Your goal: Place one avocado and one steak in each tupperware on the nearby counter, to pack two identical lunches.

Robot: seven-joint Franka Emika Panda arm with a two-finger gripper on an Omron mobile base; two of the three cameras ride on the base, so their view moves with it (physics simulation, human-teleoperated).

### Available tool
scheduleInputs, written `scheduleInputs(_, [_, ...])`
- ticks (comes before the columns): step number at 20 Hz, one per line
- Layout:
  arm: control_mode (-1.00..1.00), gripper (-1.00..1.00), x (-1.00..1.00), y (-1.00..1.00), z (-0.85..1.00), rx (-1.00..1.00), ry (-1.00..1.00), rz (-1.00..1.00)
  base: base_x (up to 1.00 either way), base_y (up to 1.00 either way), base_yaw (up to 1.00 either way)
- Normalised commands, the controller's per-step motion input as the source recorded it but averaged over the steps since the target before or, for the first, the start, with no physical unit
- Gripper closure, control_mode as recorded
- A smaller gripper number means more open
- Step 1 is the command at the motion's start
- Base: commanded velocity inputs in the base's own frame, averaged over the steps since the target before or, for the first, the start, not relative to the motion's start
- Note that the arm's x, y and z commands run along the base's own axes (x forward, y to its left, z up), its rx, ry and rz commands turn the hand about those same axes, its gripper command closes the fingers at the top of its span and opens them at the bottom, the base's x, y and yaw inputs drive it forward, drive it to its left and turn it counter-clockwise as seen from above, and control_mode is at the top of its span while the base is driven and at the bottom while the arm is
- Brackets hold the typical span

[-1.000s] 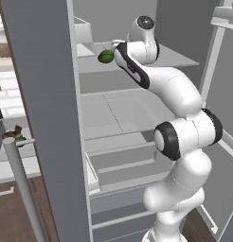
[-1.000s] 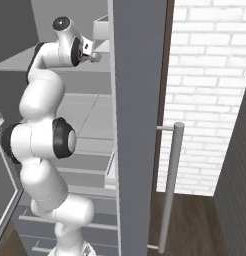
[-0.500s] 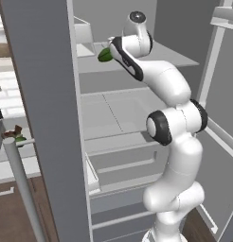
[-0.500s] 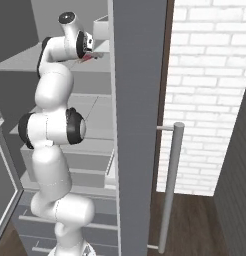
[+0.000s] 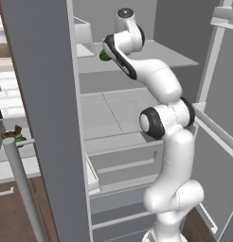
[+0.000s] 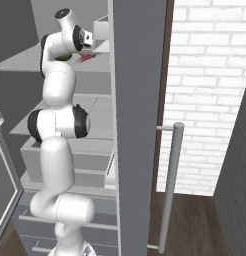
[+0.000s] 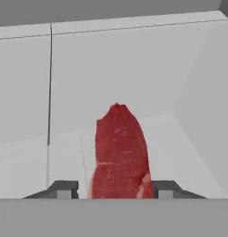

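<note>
One steak (image 7: 119, 155) lies on a fridge shelf (image 5: 151, 52) between the gripper (image 7: 115, 190) tips; whether they grip it, I cannot tell. The left base view adds one avocado (image 5: 103, 56) beside the hand.

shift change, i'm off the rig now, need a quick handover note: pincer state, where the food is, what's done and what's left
Pincer: up inside the open fridge at the top shelf, one finger on each side of the steak. The gap to each finger looks very small; whether it is gripped yet cannot be told.
Steak: lying on the top shelf, not lifted.
Avocado: a green bit shows on the same shelf, just behind the hand.
Done: reach to the steak. One steak and one avocado packed in a tupperware on the counter.
Left: secure the steak, draw it out of the fridge, take it to a tupperware on the counter, then the avocado, to complete the second lunch.
</note>
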Motion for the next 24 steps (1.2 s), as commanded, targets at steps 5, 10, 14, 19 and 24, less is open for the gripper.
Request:
scheduleInputs(5, [-1.00, 1.00, -0.44, 0.00, -0.62, -0.02, 0.05, -0.12, 0.00, 0.00, 0.00])
scheduleInputs(10, [-1.00, 1.00, -0.91, -0.09, -0.28, 0.00, -0.02, -0.14, 0.00, 0.00, 0.00])
scheduleInputs(14, [-1.00, 1.00, -1.00, -0.15, -0.50, -0.07, -0.22, -0.14, 0.00, 0.00, 0.00])
scheduleInputs(19, [-1.00, 1.00, -1.00, -0.11, -0.59, -0.08, -0.26, -0.14, 0.00, 0.00, 0.00])
scheduleInputs(24, [-1.00, 1.00, -1.00, -0.17, -0.07, 0.00, -0.24, -0.11, 0.00, 0.00, 0.00])
